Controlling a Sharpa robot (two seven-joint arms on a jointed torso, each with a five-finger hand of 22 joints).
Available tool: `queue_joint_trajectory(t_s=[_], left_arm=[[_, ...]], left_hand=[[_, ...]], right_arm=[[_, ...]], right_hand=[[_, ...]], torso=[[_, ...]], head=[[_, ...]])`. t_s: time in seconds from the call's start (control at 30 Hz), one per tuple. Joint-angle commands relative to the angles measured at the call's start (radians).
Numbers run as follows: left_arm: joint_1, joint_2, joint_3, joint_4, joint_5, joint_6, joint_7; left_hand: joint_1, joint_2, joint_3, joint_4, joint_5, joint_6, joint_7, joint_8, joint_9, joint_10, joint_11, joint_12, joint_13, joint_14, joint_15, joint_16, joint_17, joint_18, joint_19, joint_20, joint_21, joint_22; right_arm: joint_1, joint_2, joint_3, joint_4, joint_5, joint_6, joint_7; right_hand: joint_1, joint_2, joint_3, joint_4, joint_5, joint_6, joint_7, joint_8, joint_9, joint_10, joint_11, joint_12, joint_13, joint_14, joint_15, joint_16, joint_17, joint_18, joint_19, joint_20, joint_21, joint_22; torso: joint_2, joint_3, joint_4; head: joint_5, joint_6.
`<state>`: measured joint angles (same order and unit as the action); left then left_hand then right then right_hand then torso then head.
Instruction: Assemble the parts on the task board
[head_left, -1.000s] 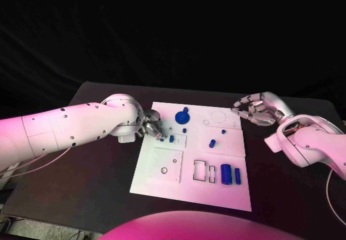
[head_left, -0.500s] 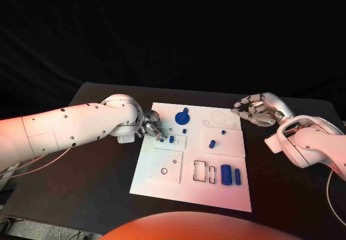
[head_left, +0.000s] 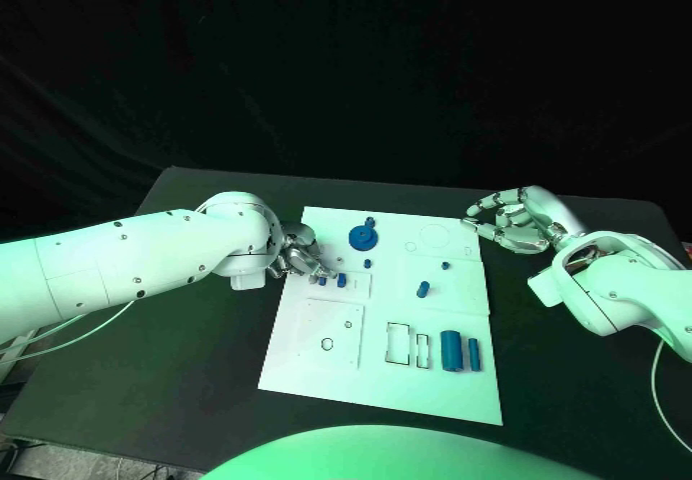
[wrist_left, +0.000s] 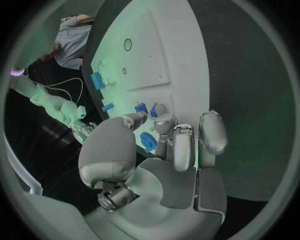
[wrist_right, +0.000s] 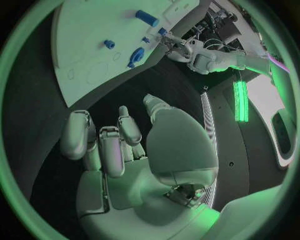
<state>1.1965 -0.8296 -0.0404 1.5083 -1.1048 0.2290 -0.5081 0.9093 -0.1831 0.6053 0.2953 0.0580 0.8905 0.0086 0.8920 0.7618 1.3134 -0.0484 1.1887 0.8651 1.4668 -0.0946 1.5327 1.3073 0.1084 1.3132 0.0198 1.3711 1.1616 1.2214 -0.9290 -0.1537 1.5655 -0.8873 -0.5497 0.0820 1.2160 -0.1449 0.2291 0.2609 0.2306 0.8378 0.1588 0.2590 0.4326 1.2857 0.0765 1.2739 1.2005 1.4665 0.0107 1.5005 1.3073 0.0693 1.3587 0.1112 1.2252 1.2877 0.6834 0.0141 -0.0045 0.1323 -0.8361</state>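
Left hand (head_left: 299, 255) is down at the left edge of the task board (head_left: 332, 360), fingertips bunched on a small blue part (wrist_left: 148, 141) by the upper-left recess. In the left wrist view the part sits right between the fingers (wrist_left: 182, 150) and thumb and looks pinched, though I can't tell if it's seated or lifted. A second small blue piece (head_left: 342, 281) lies just beside it on the board. Right hand (head_left: 515, 222) hovers off the board's top-right corner, fingers curled in, holding nothing. Other parts on the board: round blue gear-like piece (head_left: 364, 235) near the top, short blue peg (head_left: 423, 289) mid-board, two blue cylinders (head_left: 462, 350) to the right of the empty outlined slots. For this step, I'd keep the pinch light, align the part square to its recess before pressing, push straight down without sweeping sideways into the neighbouring piece, and keep the right hand parked clear.
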Motion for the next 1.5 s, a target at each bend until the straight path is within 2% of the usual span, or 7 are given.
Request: queue_joint_trajectory(t_s=[0.03,0.4,0.53,0.63,0.87,1.17,1.5], left_arm=[[0.0,-0.003,0.004,0.008,0.013,-0.014,0.001],[0.002,-0.012,0.025,0.03,0.05,-0.118,0.029],[0.002,-0.012,0.027,0.037,0.053,-0.214,0.079],[0.002,-0.008,0.027,0.04,0.042,-0.281,0.143],[0.002,0.014,0.018,0.031,-0.018,-0.409,0.356],[-0.009,0.045,0.004,0.009,-0.146,-0.415,0.532],[-0.02,0.09,-0.002,-0.038,-0.324,-0.357,0.57]], left_hand=[[-0.008,0.003,-0.006,0.0,-0.006,-0.001,0.005,-0.003,-0.001,0.0,-0.003,0.002,-0.001,0.081,-0.007,0.002,0.168,-0.019,0.004,-0.006,0.001,-0.001],[0.051,0.001,-0.021,-0.002,-0.005,-0.05,0.02,-0.029,-0.007,-0.052,0.01,-0.041,-0.069,0.06,0.002,-0.03,0.094,-0.004,-0.047,0.0,-0.042,-0.075],[0.093,-0.025,-0.052,-0.002,-0.005,-0.139,0.071,-0.081,-0.039,-0.238,0.057,-0.182,-0.288,0.01,0.042,-0.096,-0.041,0.027,-0.16,0.031,-0.146,-0.238],[0.137,-0.023,-0.04,-0.003,-0.005,-0.18,0.092,-0.091,-0.055,-0.28,0.075,-0.18,-0.293,-0.011,0.059,-0.119,-0.086,0.037,-0.194,0.046,-0.184,-0.289],[0.274,-0.087,-0.064,-0.004,-0.005,-0.282,0.164,-0.163,-0.186,-0.483,0.15,-0.348,-0.437,-0.343,0.13,-0.511,-0.648,0.075,-0.386,0.118,-0.487,-0.587],[0.506,-0.104,-0.004,-0.055,-0.007,-0.263,0.167,-0.235,-0.32,-0.5,0.155,-0.447,-0.556,-0.351,0.131,-0.533,-0.687,0.076,-0.35,0.117,-0.537,-0.626],[0.523,-0.107,-0.052,-0.084,-0.007,-0.224,0.166,-0.307,-0.424,-0.494,0.156,-0.542,-0.657,-0.211,0.127,-0.359,-0.551,0.075,-0.285,0.107,-0.442,-0.572]], right_arm=[[-0.001,0.001,0.0,-0.001,-0.006,0.01,0.005],[-0.001,0.001,0.0,-0.003,-0.006,0.008,0.006],[-0.001,0.001,0.0,-0.003,-0.006,0.007,0.006],[-0.001,0.0,0.0,-0.002,-0.006,0.007,0.006],[-0.001,-0.001,0.0,-0.001,-0.004,0.008,0.011],[-0.001,0.001,0.0,0.0,0.001,0.013,0.018],[-0.001,0.002,0.0,0.003,0.003,0.015,0.025]], right_hand=[[0.005,0.0,-0.001,0.007,0.004,-0.005,0.002,0.005,0.002,-0.005,0.001,-0.003,-0.001,0.058,-0.008,-0.005,0.067,0.021,-0.006,-0.003,-0.006,-0.001],[0.004,0.0,-0.003,0.01,0.005,-0.005,0.002,0.006,0.002,-0.005,0.0,-0.003,-0.001,0.059,-0.008,-0.005,0.067,0.021,-0.006,-0.003,-0.006,-0.001],[0.004,0.0,-0.003,0.01,0.005,-0.005,0.002,0.006,0.002,-0.005,0.0,-0.003,-0.001,0.059,-0.008,-0.005,0.067,0.021,-0.006,-0.003,-0.006,-0.001],[0.004,0.001,-0.004,0.012,0.006,-0.006,0.002,0.007,0.002,-0.005,0.001,-0.003,-0.001,0.059,-0.008,-0.005,0.067,0.021,-0.006,-0.003,-0.006,-0.001],[0.011,0.004,-0.006,0.015,0.009,-0.006,0.001,0.009,0.002,-0.044,0.0,-0.044,-0.051,0.052,-0.008,-0.016,0.041,0.026,-0.02,-0.003,-0.029,-0.018],[0.039,0.014,-0.024,0.025,0.01,-0.016,0.001,0.016,0.001,-0.154,-0.001,-0.192,-0.219,0.037,-0.01,-0.044,-0.006,0.039,-0.054,-0.004,-0.095,-0.063],[0.05,0.02,-0.036,0.026,0.01,-0.017,-0.001,0.022,0.0,-0.209,-0.003,-0.286,-0.328,0.028,-0.012,-0.066,-0.042,0.044,-0.067,-0.006,-0.126,-0.083]], torso=[[0.0,0.0002,0.0003],[0.001,0.0006,-0.0008],[0.001,0.0011,-0.0008],[0.0,0.0016,0.0002],[0.0,0.0003,0.0005],[0.001,-0.0023,0.0005],[0.002,-0.0017,0.0011]], head=[[-0.001,0.002],[-0.005,0.01],[-0.009,0.014],[-0.014,0.018],[-0.018,0.023],[-0.024,0.025],[-0.028,0.025]])
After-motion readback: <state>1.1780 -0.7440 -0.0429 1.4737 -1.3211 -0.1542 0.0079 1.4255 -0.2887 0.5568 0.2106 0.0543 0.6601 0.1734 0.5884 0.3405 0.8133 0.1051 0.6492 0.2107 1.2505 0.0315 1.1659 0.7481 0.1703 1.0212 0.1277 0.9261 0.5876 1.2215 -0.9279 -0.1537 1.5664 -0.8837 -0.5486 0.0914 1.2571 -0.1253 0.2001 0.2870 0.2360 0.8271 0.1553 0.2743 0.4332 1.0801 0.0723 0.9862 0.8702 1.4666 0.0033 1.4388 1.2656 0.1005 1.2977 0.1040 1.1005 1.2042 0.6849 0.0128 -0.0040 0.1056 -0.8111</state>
